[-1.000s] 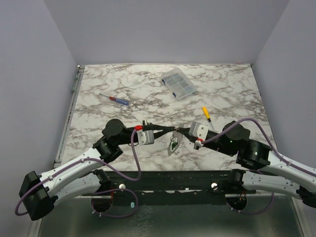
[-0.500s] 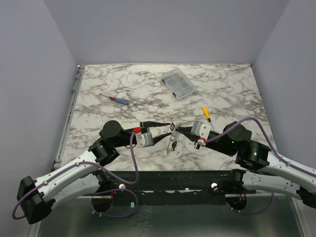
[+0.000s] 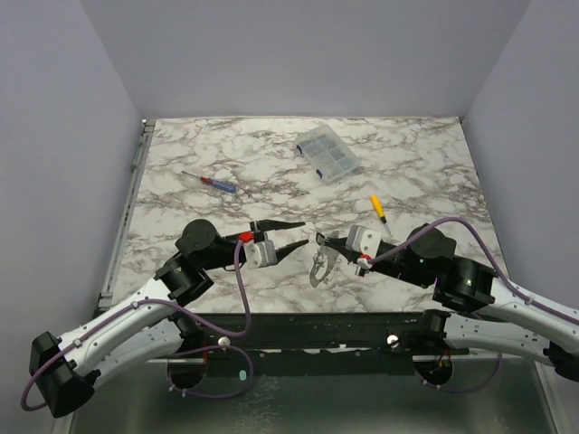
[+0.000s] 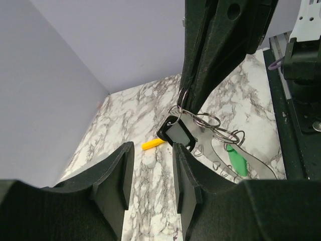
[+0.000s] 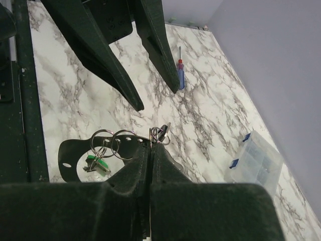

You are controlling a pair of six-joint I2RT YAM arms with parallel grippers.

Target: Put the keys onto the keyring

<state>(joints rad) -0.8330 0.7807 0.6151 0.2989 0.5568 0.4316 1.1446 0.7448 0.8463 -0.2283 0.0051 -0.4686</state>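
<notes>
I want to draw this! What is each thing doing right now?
left gripper: open, empty.
right gripper: shut on the keys.
keys: bunch dangling from the right gripper.
organizer box: looks closed.
blue-handled screwdriver: lying flat.
yellow-handled screwdriver: lying flat.

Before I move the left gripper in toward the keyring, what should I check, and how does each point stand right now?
1. Grip: right gripper shut on the keyring: ok.
2. Free: left gripper open, holding nothing: ok.
3. Gap: left gripper apart from the keyring: ok.
4. Threading: all keys on the keyring: cannot tell.
5. Height: keys hanging free of the table: cannot tell.
6. Path: yellow screwdriver, blue screwdriver and plastic box lie away from the approach: ok.
</notes>
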